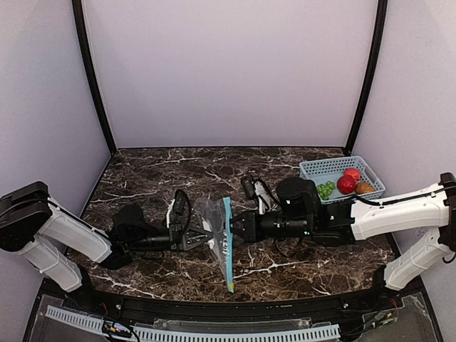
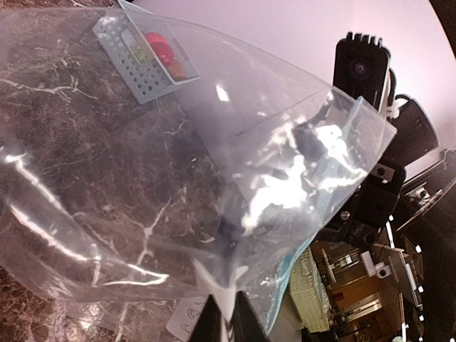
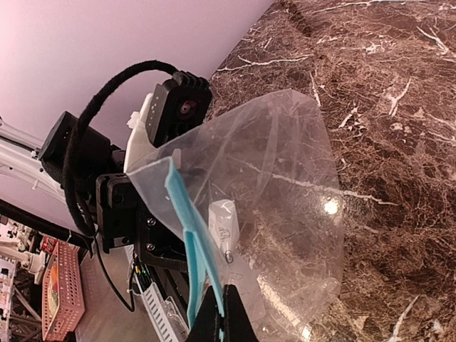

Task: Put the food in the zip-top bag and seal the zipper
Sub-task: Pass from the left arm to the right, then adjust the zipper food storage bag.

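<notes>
Marble counter (image 1: 285,274), with the zip-top bag (image 1: 214,231) held up empty at its centre.
The bag looks light, limp and slippery, best pinched at its rim. At 2 o'clock, a blue basket (image 1: 313,171) holds two red fruits (image 1: 347,184), green grapes (image 1: 325,189) and a brown-orange fruit (image 1: 365,188). The left gripper (image 1: 203,239) is closed on clear film, and the right gripper (image 1: 234,229) on the teal zipper (image 1: 228,246).
</notes>
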Robot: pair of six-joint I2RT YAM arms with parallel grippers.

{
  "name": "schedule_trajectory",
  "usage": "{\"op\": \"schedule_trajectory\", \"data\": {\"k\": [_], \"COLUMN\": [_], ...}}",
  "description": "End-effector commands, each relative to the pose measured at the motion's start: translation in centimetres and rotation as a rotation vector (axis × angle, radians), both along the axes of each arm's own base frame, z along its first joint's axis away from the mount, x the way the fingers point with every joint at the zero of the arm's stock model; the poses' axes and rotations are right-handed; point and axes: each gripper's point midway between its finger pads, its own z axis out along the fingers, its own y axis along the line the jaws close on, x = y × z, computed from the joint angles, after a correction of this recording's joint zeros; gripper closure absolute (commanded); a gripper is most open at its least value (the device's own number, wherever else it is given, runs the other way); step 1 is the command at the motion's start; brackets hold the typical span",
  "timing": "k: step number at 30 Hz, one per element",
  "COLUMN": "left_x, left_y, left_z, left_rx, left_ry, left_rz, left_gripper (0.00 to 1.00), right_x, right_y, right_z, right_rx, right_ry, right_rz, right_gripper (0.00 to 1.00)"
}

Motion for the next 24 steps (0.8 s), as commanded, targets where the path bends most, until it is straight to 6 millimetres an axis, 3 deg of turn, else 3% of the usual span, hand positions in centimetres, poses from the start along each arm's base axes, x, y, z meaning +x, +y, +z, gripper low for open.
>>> {"op": "schedule_trajectory", "data": {"k": [1,2,4,5,6,7,8,10,14,20,24], "left_x": [0.4,0.6,1.1,2.1,1.9,2.8,2.6,3.2,3.5,2.3,1.5], "left_y": [0.1,0.3,0.9,1.1,2.1,2.4,3.3,4.2,4.0,-0.2,-3.1], "left_z": [-0.5,-0.9,-1.2,-0.3,-1.2,-0.2,-0.7,0.4,3.1,6.7,7.4], "left_rx": [0.101,0.162,0.273,0.307,0.391,0.421,0.483,0.532,0.503,0.38,0.326], "left_ry": [-0.034,-0.045,-0.078,-0.135,-0.117,-0.167,-0.154,-0.182,-0.205,-0.228,-0.231], "left_rz": [0.02,0.027,0.056,0.091,0.099,0.141,0.149,0.188,0.22,0.157,0.102], "left_gripper": [0.78,0.62,0.42,0.37,0.3,0.28,0.26,0.26,0.31,0.35,0.33], "right_x": [1.0,1.3,2.0,2.2,2.6,2.8,3.0,3.4,3.8,3.6,3.0], "right_y": [-0.7,-1.2,-2.4,-2.9,-3.7,-4.3,-4.8,-5.8,-6.7,-5.1,-3.5], "right_z": [2.4,2.6,3.0,3.0,2.5,2.4,2.2,2.1,2.0,1.4,1.2], "right_rx": [0.017,0.002,-0.045,-0.075,-0.128,-0.16,-0.19,-0.243,-0.292,-0.3,-0.279], "right_ry": [-0.038,-0.048,-0.072,-0.083,-0.089,-0.097,-0.102,-0.113,-0.122,-0.104,-0.096], "right_rz": [-0.054,-0.079,-0.131,-0.151,-0.18,-0.197,-0.212,-0.247,-0.286,-0.254,-0.215], "right_gripper": [1.0,1.0,1.0,1.0,1.0,1.0,1.0,1.0,1.0,1.0,1.0]}}
